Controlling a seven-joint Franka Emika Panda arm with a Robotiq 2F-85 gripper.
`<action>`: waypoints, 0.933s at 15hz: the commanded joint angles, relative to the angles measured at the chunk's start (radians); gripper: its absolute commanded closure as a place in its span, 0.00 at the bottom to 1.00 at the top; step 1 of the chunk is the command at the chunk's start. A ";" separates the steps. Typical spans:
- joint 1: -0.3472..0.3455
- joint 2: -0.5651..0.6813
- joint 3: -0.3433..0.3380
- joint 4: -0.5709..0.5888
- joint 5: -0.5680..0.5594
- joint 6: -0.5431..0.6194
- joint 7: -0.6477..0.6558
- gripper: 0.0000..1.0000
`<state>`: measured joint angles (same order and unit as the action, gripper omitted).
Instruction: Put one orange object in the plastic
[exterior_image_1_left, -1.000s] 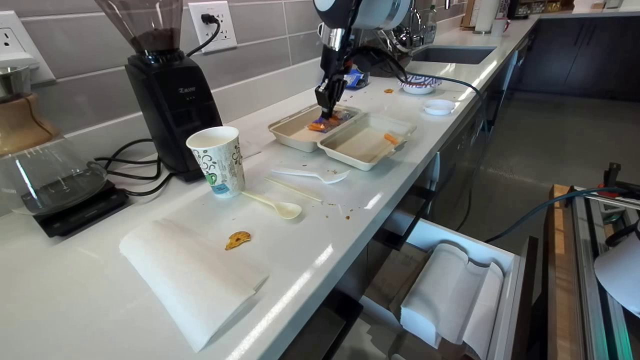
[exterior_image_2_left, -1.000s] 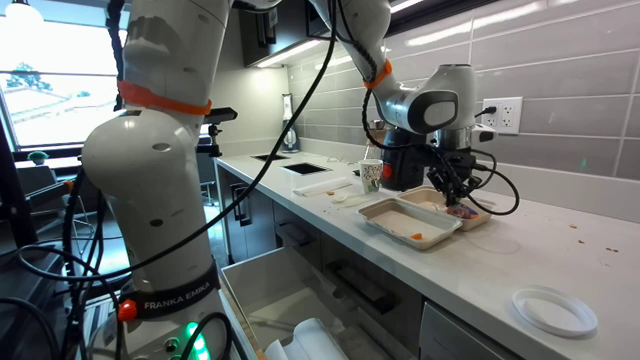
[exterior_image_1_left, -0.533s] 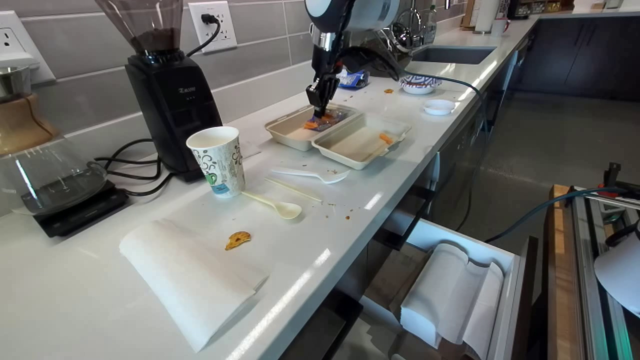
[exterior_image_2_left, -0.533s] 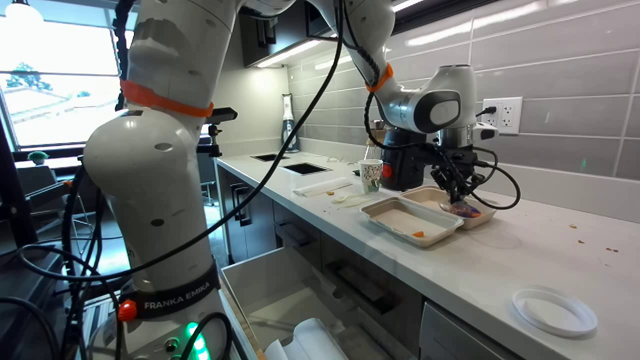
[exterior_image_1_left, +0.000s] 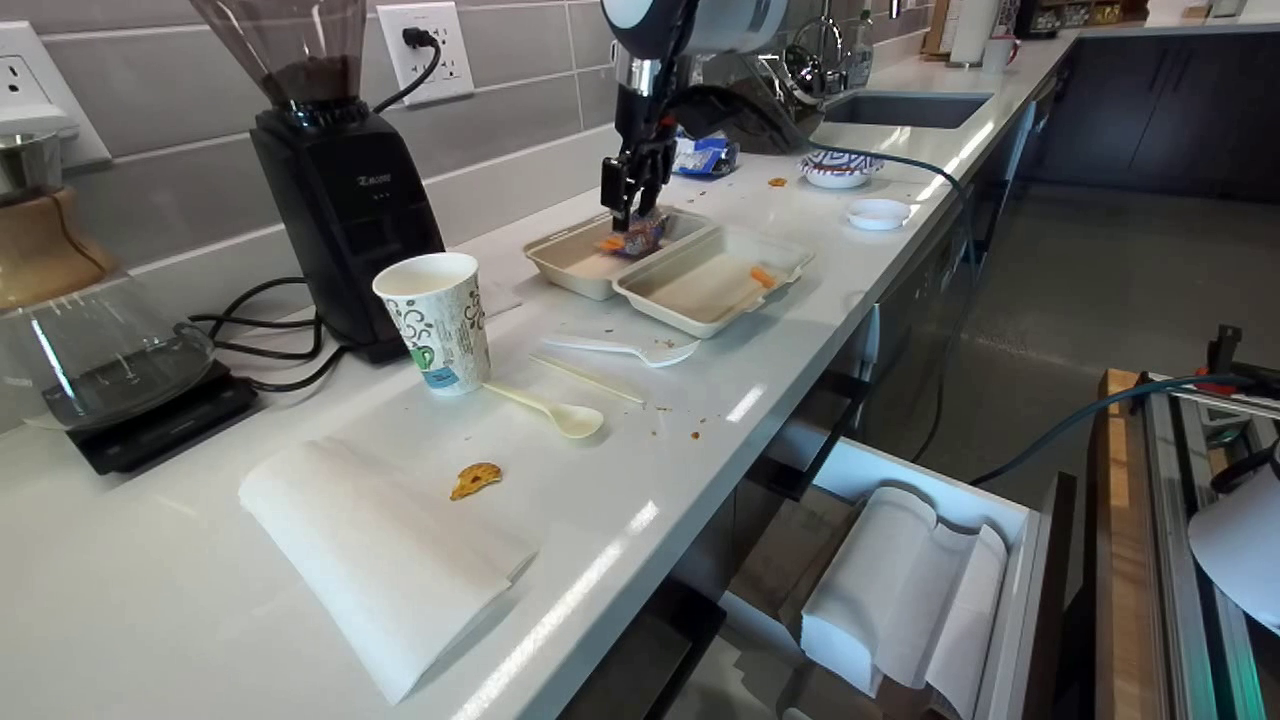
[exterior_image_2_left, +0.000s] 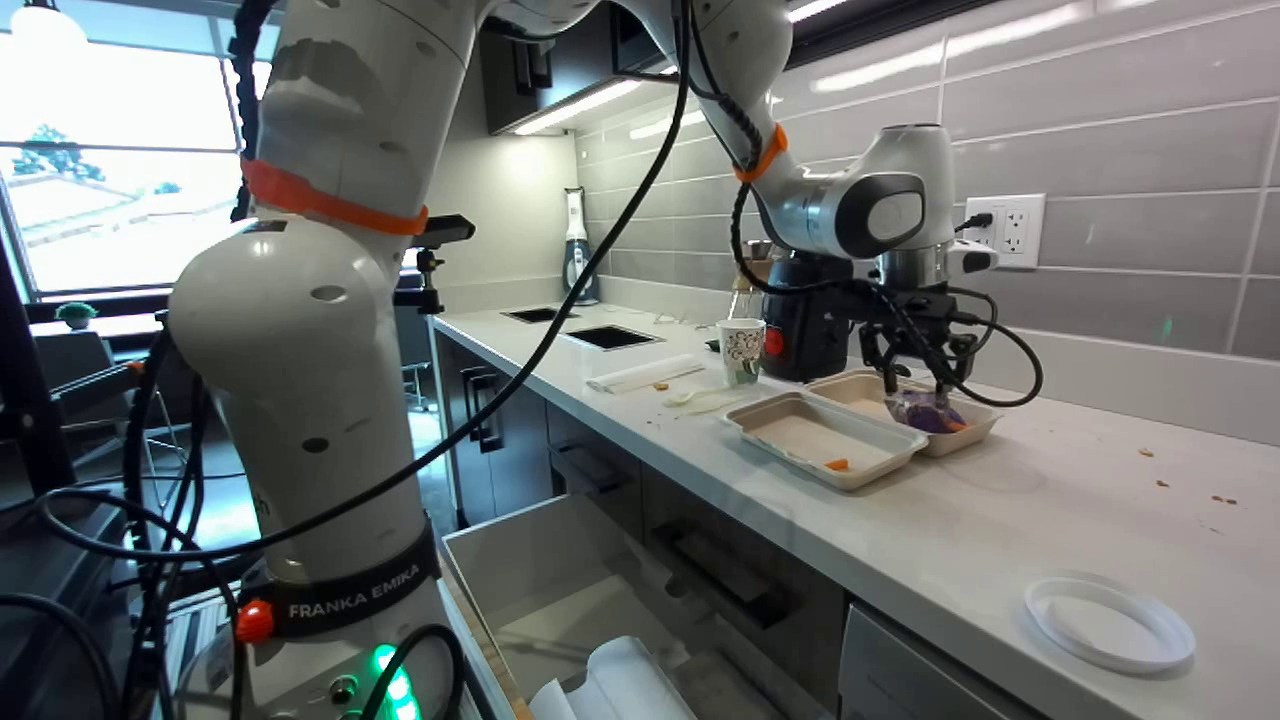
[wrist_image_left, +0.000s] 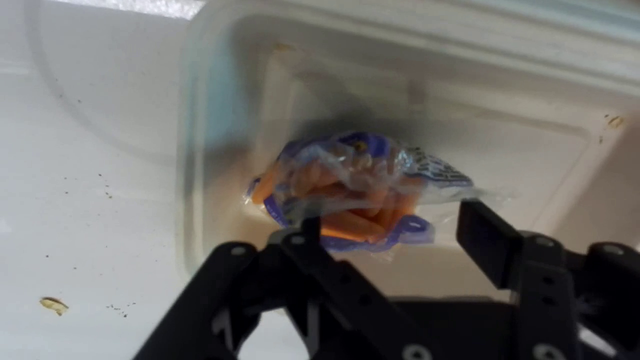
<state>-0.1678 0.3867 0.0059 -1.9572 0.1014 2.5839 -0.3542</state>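
Observation:
The orange object (exterior_image_1_left: 763, 276), a small loose piece, lies near one end of the shallow beige tray (exterior_image_1_left: 690, 288) by the counter's front; this tray has a pale rim and brownish inside. Joined beside it, on the wall side, a matching tray (exterior_image_1_left: 575, 267) holds a clear plastic bag (wrist_image_left: 350, 195) with purple print and several orange pieces inside. Directly over that bag is my gripper (wrist_image_left: 391, 224), its fingers spread well apart and the bag low between and beyond the tips. Film overlaps the left fingertip; contact there cannot be told. In an exterior view the gripper (exterior_image_2_left: 916, 388) also stands open.
A paper cup (exterior_image_1_left: 440, 320), black grinder (exterior_image_1_left: 350, 220), fork (exterior_image_1_left: 640, 350), spoon (exterior_image_1_left: 560, 415) and orange-brown scrap (exterior_image_1_left: 476, 480) lie off one end of the trays. Toward the sink are a white lid (exterior_image_2_left: 1108, 625) and a patterned bowl (exterior_image_1_left: 840, 170). An open drawer (exterior_image_1_left: 900, 600) juts below the counter.
The gripper went from shut at the bag to open. Both trays, with the bag and the loose orange piece, slid slightly toward the grinder. The bag now sits puffed up more.

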 joint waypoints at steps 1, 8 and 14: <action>-0.009 -0.025 0.005 -0.002 -0.001 -0.033 -0.001 0.00; -0.014 -0.041 0.005 -0.008 0.005 -0.033 -0.004 0.49; -0.018 -0.101 -0.004 -0.071 0.001 -0.020 -0.003 0.95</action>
<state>-0.1807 0.3443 0.0052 -1.9712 0.1031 2.5838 -0.3550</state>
